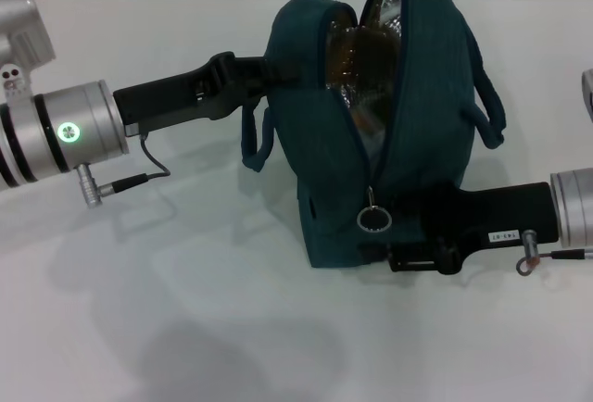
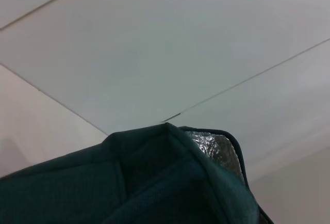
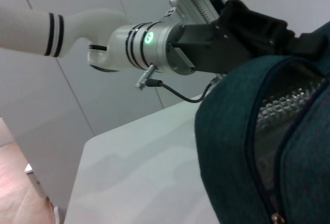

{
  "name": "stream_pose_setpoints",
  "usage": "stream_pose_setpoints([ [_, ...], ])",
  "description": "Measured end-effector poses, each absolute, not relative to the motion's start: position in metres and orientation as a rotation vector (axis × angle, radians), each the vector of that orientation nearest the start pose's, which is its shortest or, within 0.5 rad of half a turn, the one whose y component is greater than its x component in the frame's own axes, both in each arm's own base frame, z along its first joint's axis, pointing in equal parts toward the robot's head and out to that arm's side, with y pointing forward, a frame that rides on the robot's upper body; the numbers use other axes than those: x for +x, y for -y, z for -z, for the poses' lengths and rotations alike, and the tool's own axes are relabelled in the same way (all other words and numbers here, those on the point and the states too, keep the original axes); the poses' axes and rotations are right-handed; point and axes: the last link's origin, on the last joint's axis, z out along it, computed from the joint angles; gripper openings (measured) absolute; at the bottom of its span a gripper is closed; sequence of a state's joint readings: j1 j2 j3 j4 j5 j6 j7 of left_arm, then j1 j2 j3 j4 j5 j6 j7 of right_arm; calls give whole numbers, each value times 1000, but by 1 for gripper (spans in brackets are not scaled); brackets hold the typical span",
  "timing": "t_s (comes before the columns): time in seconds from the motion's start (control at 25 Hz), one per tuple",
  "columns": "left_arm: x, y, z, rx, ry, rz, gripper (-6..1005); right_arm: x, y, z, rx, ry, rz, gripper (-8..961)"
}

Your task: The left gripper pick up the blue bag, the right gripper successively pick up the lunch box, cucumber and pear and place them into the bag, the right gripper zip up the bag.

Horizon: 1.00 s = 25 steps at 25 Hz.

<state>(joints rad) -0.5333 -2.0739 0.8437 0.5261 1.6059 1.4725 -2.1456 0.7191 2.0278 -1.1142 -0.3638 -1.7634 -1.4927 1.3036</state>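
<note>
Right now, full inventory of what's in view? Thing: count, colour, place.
bag: 1, dark teal-blue, standing upright mid-table, zip open down to the low front, silver foil lining showing at the top.
zip pull ring: 1, metal, hanging low on the bag's front, just beside the right tool.
bag handles: 2 loops, same teal, one on each side of the bag.
contents: something brownish shows inside the opening; cannot tell what it is.
table: 1, white, under everything.
left tool: 1, black, at the bag's upper left edge, appears to be gripping the fabric there.
right tool: 1, black, low against the bag's front right by the zip pull; fingers hidden.
</note>
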Motion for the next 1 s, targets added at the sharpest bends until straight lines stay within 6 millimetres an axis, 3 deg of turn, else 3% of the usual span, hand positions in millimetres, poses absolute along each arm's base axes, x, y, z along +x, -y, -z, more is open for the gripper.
stream_pose_setpoints([
  [0.04, -237, -344, 8, -2277, 1768, 1236, 161, 213, -332, 61, -3062, -494, -670, 599],
  [0.24, -239, -343, 9, -2273, 1771, 1235, 167, 211, -332, 66, -3063, -507, -665, 393],
  [0.6, -242, -340, 10, -2263, 1782, 1231, 177, 213, -332, 66, -3029, -554, -700, 178],
  [0.8, -243, -340, 10, -2261, 1785, 1231, 182, 217, -330, 64, -3018, -602, -702, 6],
  [1.0, -243, -340, 9, -2261, 1782, 1229, 188, 217, -326, 60, -3047, -630, -713, 6],
])
